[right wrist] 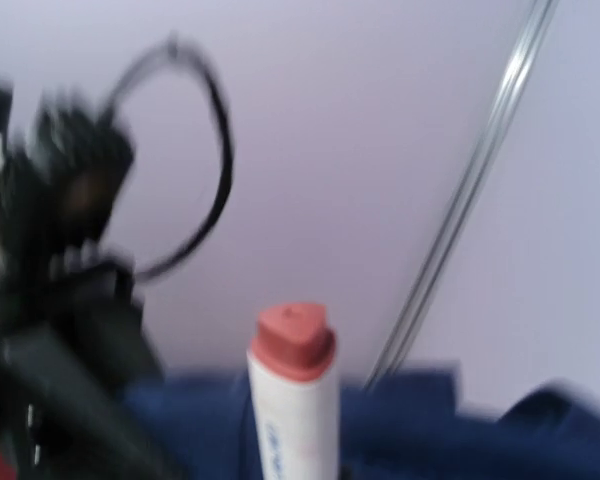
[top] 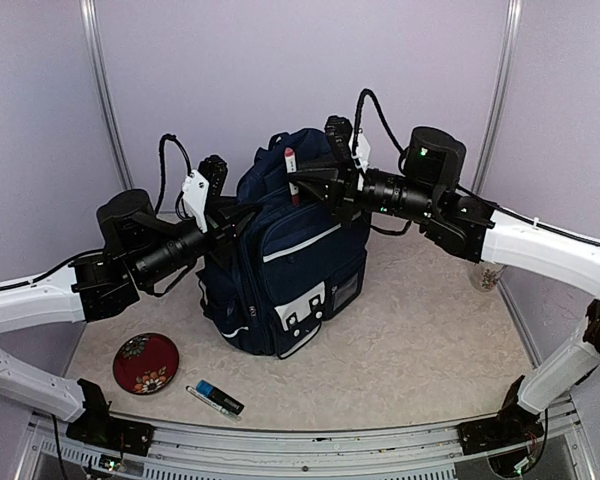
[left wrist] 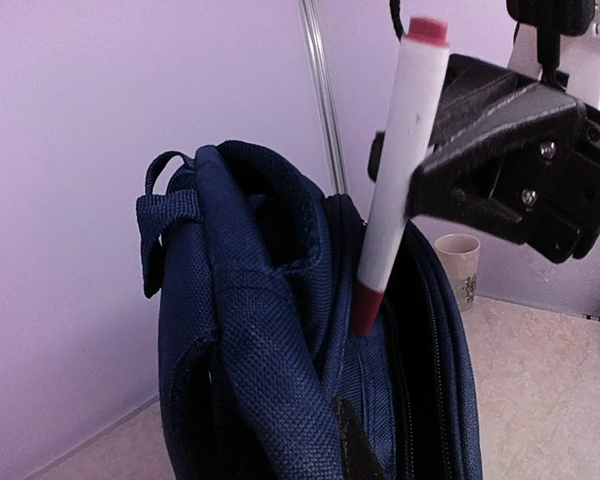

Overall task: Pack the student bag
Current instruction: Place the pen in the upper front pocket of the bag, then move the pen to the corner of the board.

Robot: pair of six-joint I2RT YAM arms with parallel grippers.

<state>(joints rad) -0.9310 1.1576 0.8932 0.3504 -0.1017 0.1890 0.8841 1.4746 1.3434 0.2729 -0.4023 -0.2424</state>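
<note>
The student bag point(top: 290, 270), navy with thin white stripes and a white patch, stands upright mid-table with its top open. My left gripper point(top: 238, 213) is shut on the fabric edge at the bag's upper left; in the left wrist view only one dark fingertip point(left wrist: 352, 445) shows against the bag point(left wrist: 240, 330). My right gripper point(top: 302, 182) is shut on a white marker point(top: 290, 172) with red ends, held nearly upright. The marker's point(left wrist: 400, 160) lower red end dips into the bag's mouth. The right wrist view is blurred and shows the marker point(right wrist: 292, 410) above the blue bag point(right wrist: 480, 430).
A red round dish with a floral pattern point(top: 145, 362) lies front left. A small blue-and-black item point(top: 218, 397) lies beside it. A cup point(top: 487, 275) stands at the right wall behind the right arm. Purple walls with metal posts close in the back.
</note>
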